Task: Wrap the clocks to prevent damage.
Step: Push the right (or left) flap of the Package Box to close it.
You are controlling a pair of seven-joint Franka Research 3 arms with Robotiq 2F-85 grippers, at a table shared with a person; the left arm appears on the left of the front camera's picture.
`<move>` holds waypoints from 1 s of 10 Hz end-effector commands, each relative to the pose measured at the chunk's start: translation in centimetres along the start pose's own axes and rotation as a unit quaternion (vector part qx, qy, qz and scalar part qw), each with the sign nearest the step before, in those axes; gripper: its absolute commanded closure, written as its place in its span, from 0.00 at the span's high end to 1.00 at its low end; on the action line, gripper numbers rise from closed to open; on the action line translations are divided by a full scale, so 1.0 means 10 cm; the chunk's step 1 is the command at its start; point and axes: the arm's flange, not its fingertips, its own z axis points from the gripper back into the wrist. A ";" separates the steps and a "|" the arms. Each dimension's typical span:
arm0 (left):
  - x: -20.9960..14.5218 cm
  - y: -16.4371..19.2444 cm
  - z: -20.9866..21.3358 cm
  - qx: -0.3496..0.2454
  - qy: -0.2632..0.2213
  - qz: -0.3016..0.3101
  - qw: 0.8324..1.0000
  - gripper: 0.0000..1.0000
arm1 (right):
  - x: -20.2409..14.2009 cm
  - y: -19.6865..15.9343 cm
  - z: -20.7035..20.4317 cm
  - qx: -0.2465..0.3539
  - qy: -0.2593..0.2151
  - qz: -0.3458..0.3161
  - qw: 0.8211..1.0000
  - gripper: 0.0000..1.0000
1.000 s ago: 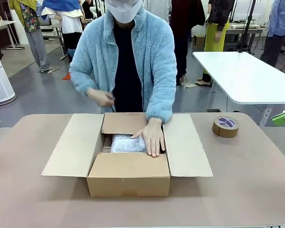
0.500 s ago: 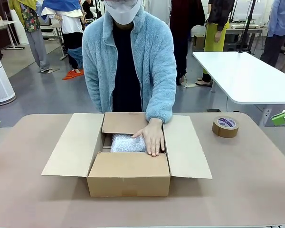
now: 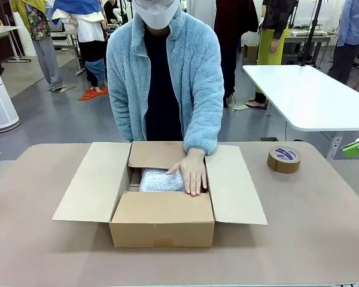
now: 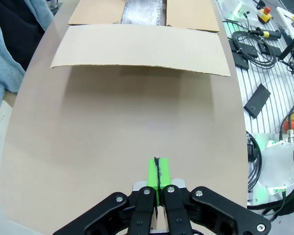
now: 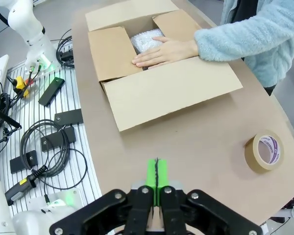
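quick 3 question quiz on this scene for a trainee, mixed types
1. True or false: the cardboard box is taped shut.
2. Where is the brown tape roll? A in the box; B on the table, to the robot's right of the box; C held in a gripper.
3. Fill in: the fingers of the left gripper and the right gripper are ___.
Key: 1 false, its side flaps lie open; 2 B; 3 shut.
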 end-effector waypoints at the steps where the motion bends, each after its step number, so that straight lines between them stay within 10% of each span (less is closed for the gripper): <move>1: -0.01 -0.01 0.01 0.001 -0.007 -0.001 1.000 0.00 | -0.01 -0.02 -0.02 0.004 -0.011 0.007 1.000 0.01; 7: 0.00 0.00 0.00 0.000 0.000 0.000 1.000 0.00 | -0.01 -0.02 -0.02 0.004 -0.011 0.007 1.000 0.01; 10: -0.04 0.34 -0.35 0.009 -0.103 0.039 0.994 0.00 | -0.01 -0.02 -0.02 0.004 -0.011 0.007 1.000 0.01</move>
